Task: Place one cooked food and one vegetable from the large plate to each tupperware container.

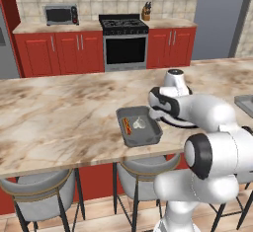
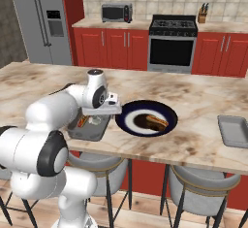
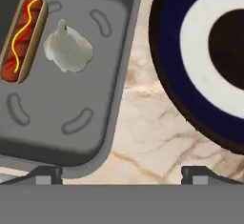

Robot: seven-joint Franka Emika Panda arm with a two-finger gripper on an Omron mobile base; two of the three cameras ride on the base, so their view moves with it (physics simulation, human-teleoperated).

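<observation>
The gripper [image 3: 122, 175] hangs above the desk [image 1: 59, 122] w/ its 2 fingertips [image 3: 47, 174] spread wide and nothing between them; in the hand view it sits over the bare marble strip between the near tupperware container [image 3: 66, 142] and the large plate [image 3: 171, 75]. That container already holds 1 hot dog [image 3: 23, 39] in a bun w/ a mustard line and 1 pale garlic bulb [image 3: 67, 47], lying just beside each other, approx. touching. Judgement: step 1 (fill container 1 w/ 1 cooked item + 1 vegetable) looks complete; step in hand is the transit to the plate for the 2nd pair. In the right base view the plate still carries a 2nd hot dog [image 2: 154, 121] on its dark brown centre; a vegetable on the plate cannot be made out at this res. The 2nd tupperware container [image 2: 235, 131] sits well apart, at the far right of the desk, and looks empty. Next move calls for: shift the gripper over the plate centre, align the fingers across the bun's short axis, descend, close, then carry across the plate to container 2; the base may need to drive, as that reach looks long. Surface: desk is a beige marble island w/ brown veining, grey stools [image 1: 37, 189] tucked under its near edge. Room: red cabinets [image 1: 54, 51], black oven and hob [image 1: 124, 41], microwave [image 1: 60, 15], knife block [image 1: 146, 13], steel fridge [image 2: 41, 21] at left in the right base view.
</observation>
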